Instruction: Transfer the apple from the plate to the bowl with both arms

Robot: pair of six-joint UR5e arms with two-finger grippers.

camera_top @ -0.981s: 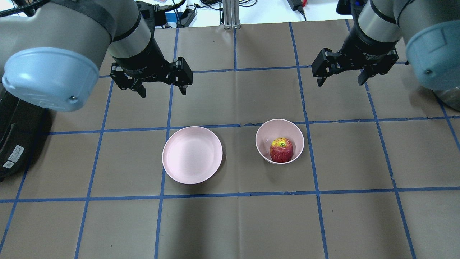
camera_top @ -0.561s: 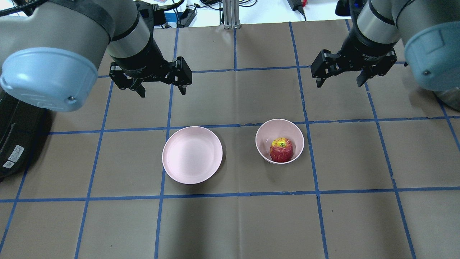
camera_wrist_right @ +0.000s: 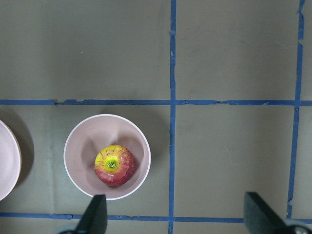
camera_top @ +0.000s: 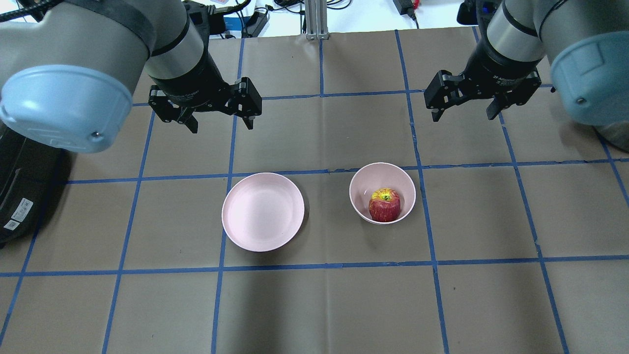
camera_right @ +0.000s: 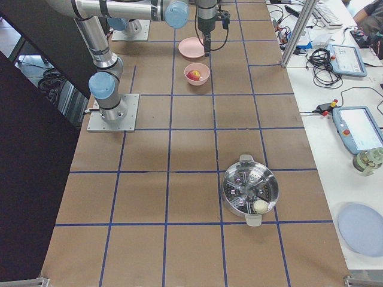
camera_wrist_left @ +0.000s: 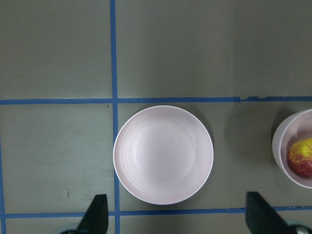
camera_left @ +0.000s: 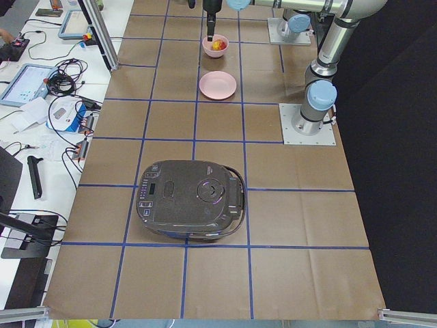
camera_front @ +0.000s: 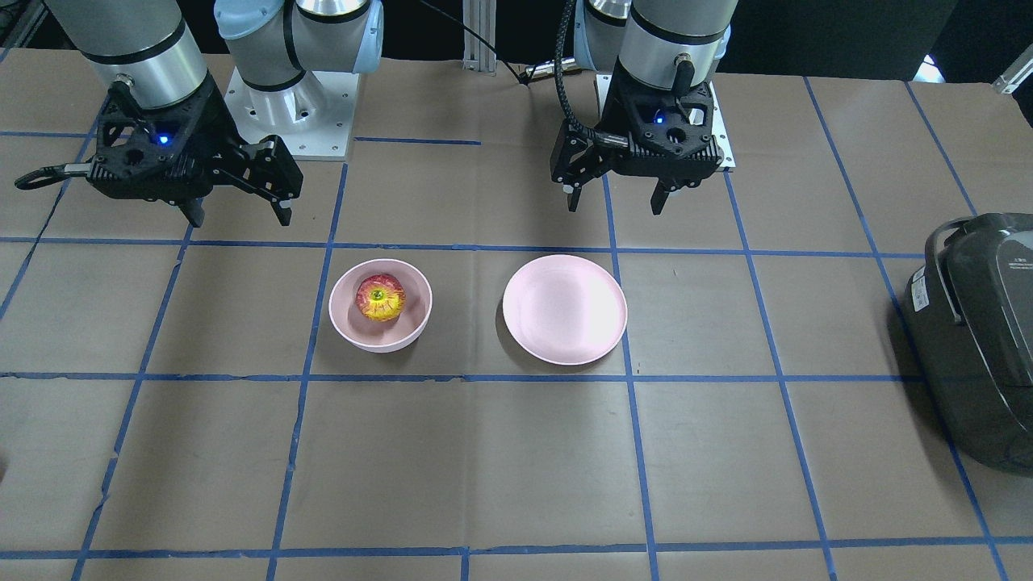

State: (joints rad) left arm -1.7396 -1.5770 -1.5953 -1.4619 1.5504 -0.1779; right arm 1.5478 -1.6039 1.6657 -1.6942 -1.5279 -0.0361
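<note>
The apple (camera_top: 384, 205) sits in the bowl (camera_top: 373, 174), stem dimple up, resting against the bottom and clear of both arms. The plate (camera_top: 263, 211) lies bare just beside the bowl on the bench (camera_top: 324, 305), the two dishes apart. Judged from this, the transfer looks finished and nothing is left to grasp. The left pincer (camera_top: 222, 127) hangs raised over the bench with its fingers spread wide and nothing between them. The right pincer (camera_top: 463, 116) hangs the same way, fingers apart and empty. Of the two, the right one is nearer the apple and the left one is nearer the plate. In the right wrist view the apple (camera_wrist_right: 114, 165) shows below the camera, off the pincer's midline and close above one fingertip (camera_wrist_right: 95, 214), so a straight drop would probably not centre on it. The left wrist view shows mostly bare bench around the plate (camera_wrist_left: 163, 154), which lies between its two fingertips, with the bowl only at that picture's edge. The apple is round, so it has no long axis to line up with. Any coming move is likely a retreat, and both arms stand high enough that the bowl should be left undisturbed.
</note>
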